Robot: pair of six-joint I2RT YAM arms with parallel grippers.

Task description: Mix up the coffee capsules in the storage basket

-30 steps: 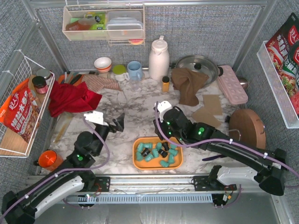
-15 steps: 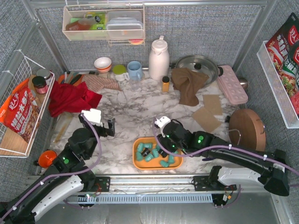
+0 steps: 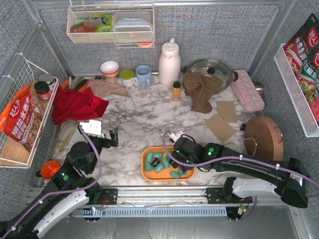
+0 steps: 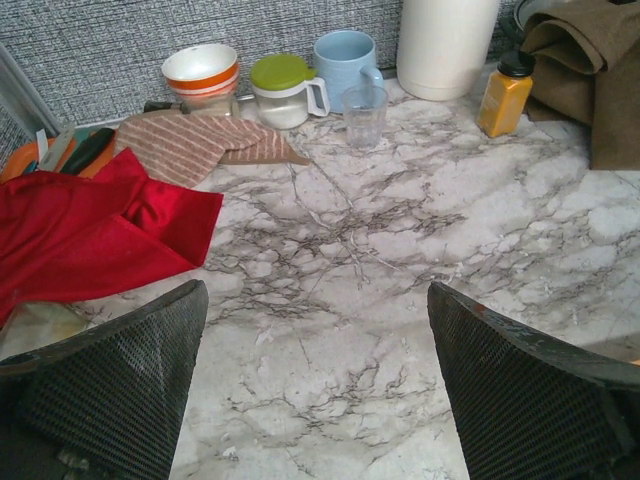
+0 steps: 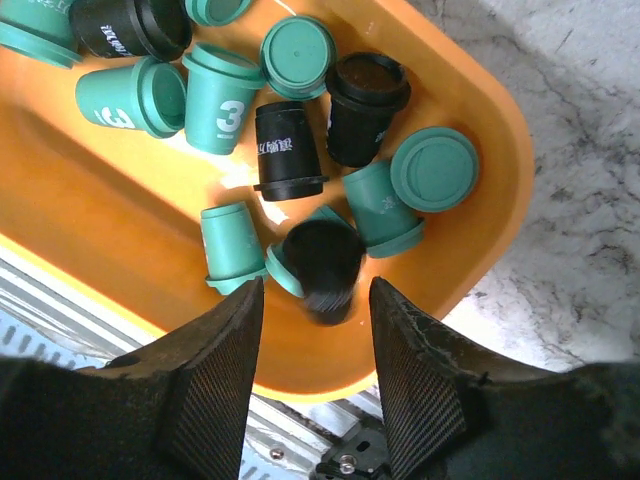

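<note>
The orange storage basket [image 3: 146, 172] sits on the marble near the front edge. It holds several teal coffee capsules [image 3: 151, 159] and a few black ones. My right gripper [image 3: 177, 158] hangs over the basket's right half. In the right wrist view the basket [image 5: 95, 205] fills the frame, with teal capsules [image 5: 222, 100] and black capsules [image 5: 288, 148] lying jumbled. The right gripper [image 5: 312, 300] is open, and a blurred black capsule [image 5: 322, 262] is falling just beyond its tips. My left gripper [image 3: 107, 137] [image 4: 315, 300] is open and empty over bare marble, left of the basket.
A red cloth [image 3: 75, 105] [image 4: 85, 230] lies at the left. A small orange-yellow bottle [image 3: 176, 89] [image 4: 503, 95], a white jug [image 3: 169, 62], a blue cup [image 3: 143, 74], a clear glass [image 4: 365, 113] and a brown cloth [image 3: 202, 90] stand at the back. A round wooden board [image 3: 264, 137] lies right.
My right gripper has come down and toward the front over the basket's right half. My left arm has drawn back to the left, away from the basket.
</note>
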